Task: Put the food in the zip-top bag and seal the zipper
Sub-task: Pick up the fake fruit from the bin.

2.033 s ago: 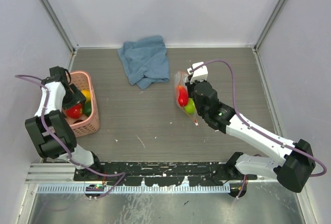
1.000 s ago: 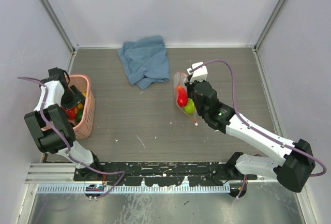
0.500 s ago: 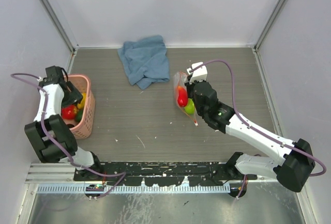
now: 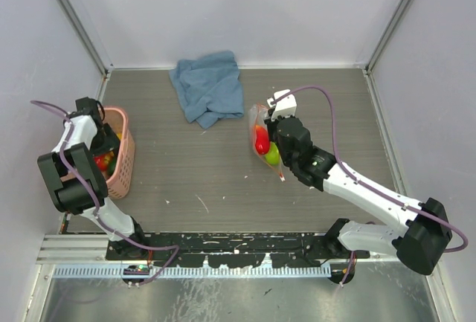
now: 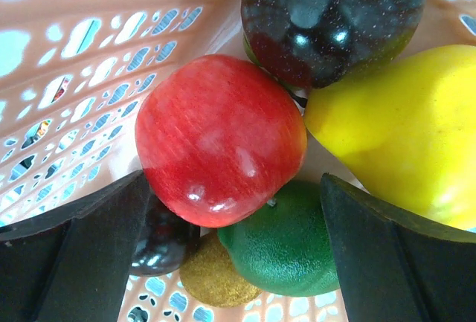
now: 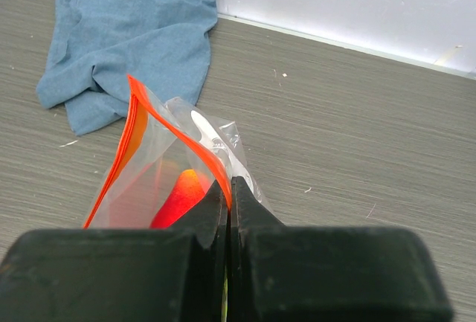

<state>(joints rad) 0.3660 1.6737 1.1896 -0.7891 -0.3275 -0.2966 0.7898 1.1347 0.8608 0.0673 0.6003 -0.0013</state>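
Note:
The food lies in two places. In the left wrist view a red apple (image 5: 219, 132), a yellow pear (image 5: 394, 143), a dark glossy fruit (image 5: 331, 17) and a green fruit (image 5: 286, 244) are piled in the pink basket (image 5: 67, 54). My left gripper (image 5: 232, 188) is open, with its fingers on either side of the apple and the green fruit. The zip-top bag (image 4: 262, 140) stands up off the table with a red fruit (image 4: 262, 142) and a green fruit (image 4: 273, 155) inside. My right gripper (image 6: 229, 184) is shut on the bag's rim at the orange zipper (image 6: 134, 121), and the mouth gapes open.
The pink basket (image 4: 128, 151) sits tipped against the left wall, with my left arm reaching into it. A crumpled blue cloth (image 4: 210, 88) lies at the back of the table, beyond the bag. Grey walls close in the table on three sides.
My left gripper has stayed wide open and shifted inside the basket, which has tipped toward the left wall. The right arm and the bag have not moved.

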